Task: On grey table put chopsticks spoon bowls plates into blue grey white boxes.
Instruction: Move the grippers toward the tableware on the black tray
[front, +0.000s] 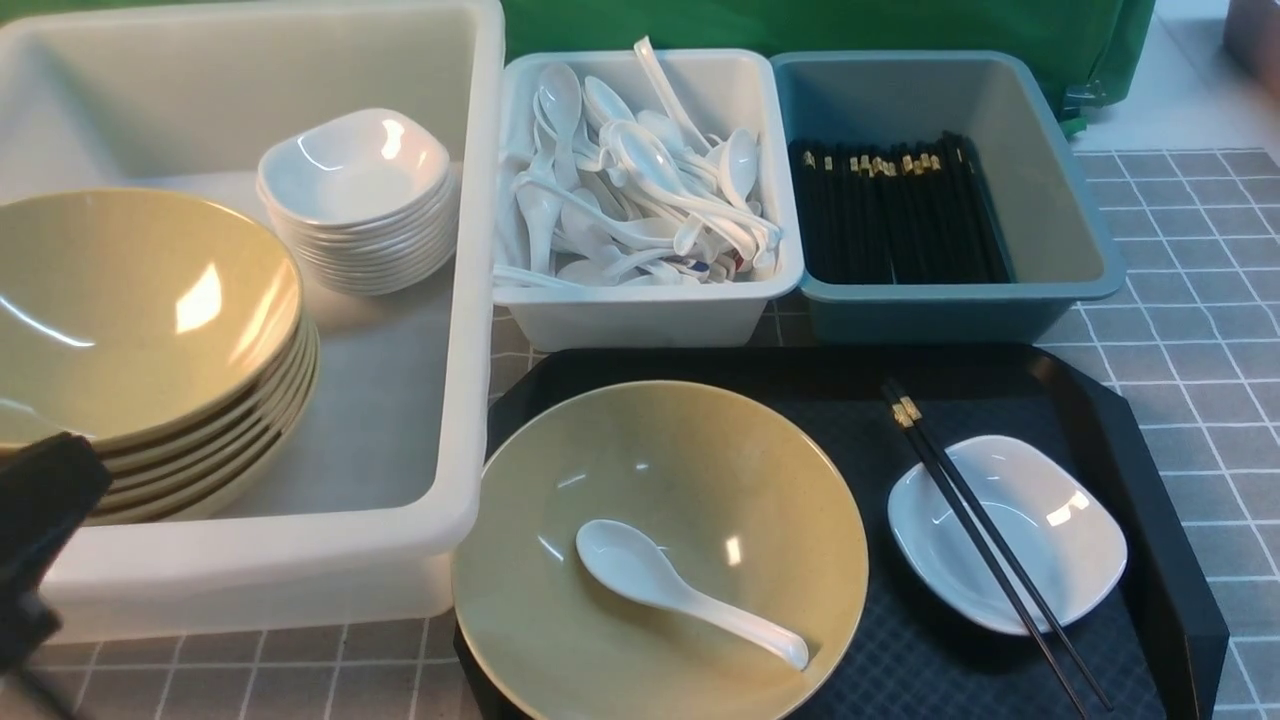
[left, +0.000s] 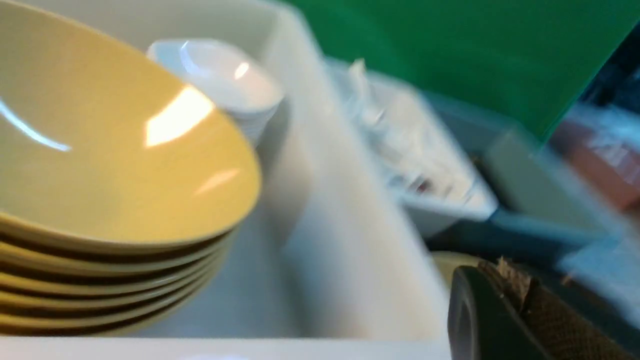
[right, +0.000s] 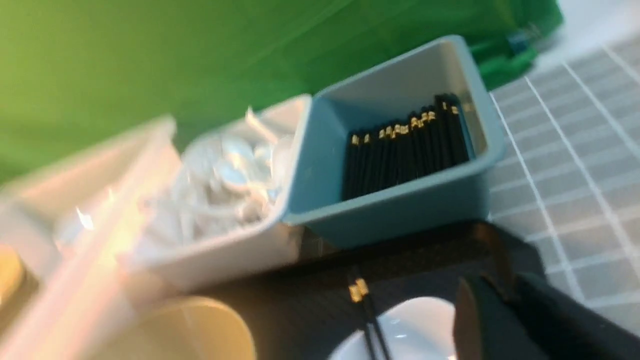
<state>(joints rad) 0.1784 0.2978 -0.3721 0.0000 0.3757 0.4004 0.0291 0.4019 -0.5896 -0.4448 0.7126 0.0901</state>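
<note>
The left fingers (left: 475, 320) show only as a dark blurred edge near the large tub (front: 300, 560). They are fully shut and hold nothing. That tub sits just left of the black tray (front: 1160, 500) on the grey worktop (front: 1200, 250) and carries the stacked bowls (front: 130, 310) and stacked plates (front: 355, 170).

On the tray's left half sits the loose bowl (front: 700, 470), with the loose spoon (front: 680, 590) lying inside it. The bowl looks rigid, glossy and probably slippery and breakable, so its rim is the place to grip. The spoon looks light and slick, and its handle offers the better hold.

Behind the tray stand the white box (front: 640, 310), heaped with spoons, and the blue-grey box (front: 940, 315), lined with chopsticks.

On the tray's right half the loose chopsticks (front: 990, 550) lie across the loose plate (front: 1050, 530). They look thin, stiff and apt to roll, so pinch both together where they bridge the dish. The plate is best taken by its edge.

The right fingers (right: 480, 320) show only a dark edge over the tray's right half, so I cannot tell their opening.

No writing is legible. The red and blue marks in the white box are too small to read.
</note>
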